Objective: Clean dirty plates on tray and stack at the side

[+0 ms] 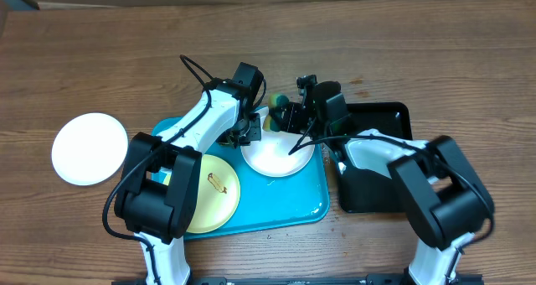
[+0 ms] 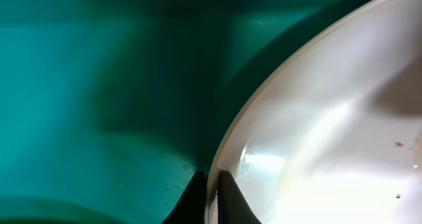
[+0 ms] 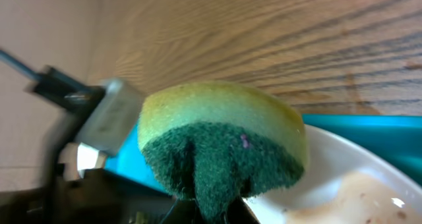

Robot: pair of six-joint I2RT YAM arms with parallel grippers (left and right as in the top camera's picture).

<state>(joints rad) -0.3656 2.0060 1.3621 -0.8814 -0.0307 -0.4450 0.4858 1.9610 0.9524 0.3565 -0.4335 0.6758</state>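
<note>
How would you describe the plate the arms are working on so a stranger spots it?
Find the turquoise tray mid-table. At its far right lies a white plate, a green sponge at its rim. Its tray neighbour is yellow-green; the other white plate sits off the tray.

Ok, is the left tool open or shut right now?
Shut on the white plate. The left wrist view shows the left tool pinching the plate's rim from both sides, over the turquoise tray.
</note>
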